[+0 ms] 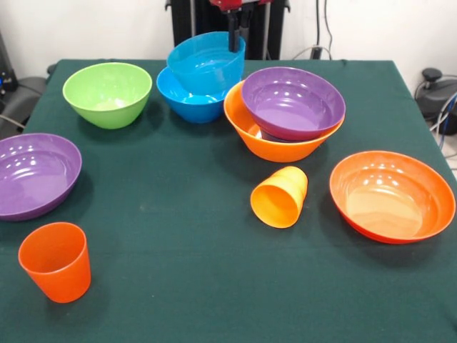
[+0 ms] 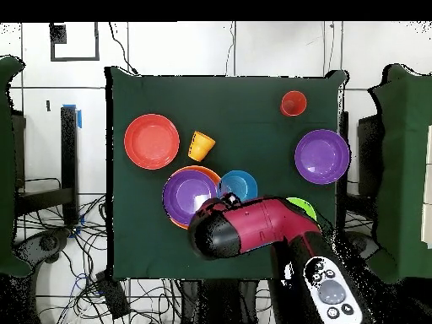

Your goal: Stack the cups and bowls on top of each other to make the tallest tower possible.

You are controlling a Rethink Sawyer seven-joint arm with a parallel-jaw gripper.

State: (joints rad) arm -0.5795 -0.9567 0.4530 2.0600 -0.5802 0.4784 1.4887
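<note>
The claw (image 1: pixel 238 32) grips the far rim of a translucent blue bowl (image 1: pixel 206 61), holding it tilted over the medium blue bowl (image 1: pixel 187 96). Just beside that blue bowl, a purple bowl (image 1: pixel 293 102) sits slanted inside the large yellow-orange bowl (image 1: pixel 250 132). The lime green bowl (image 1: pixel 107 93) stands on the blue bowl's other side. The yellow-orange cup (image 1: pixel 279 197) lies tipped on the green tabletop (image 1: pixel 186 271), nearer the camera than the large bowl

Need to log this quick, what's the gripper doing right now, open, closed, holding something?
Gripper: shut on the rim of the tilted blue bowl, holding it above another blue bowl.
</note>
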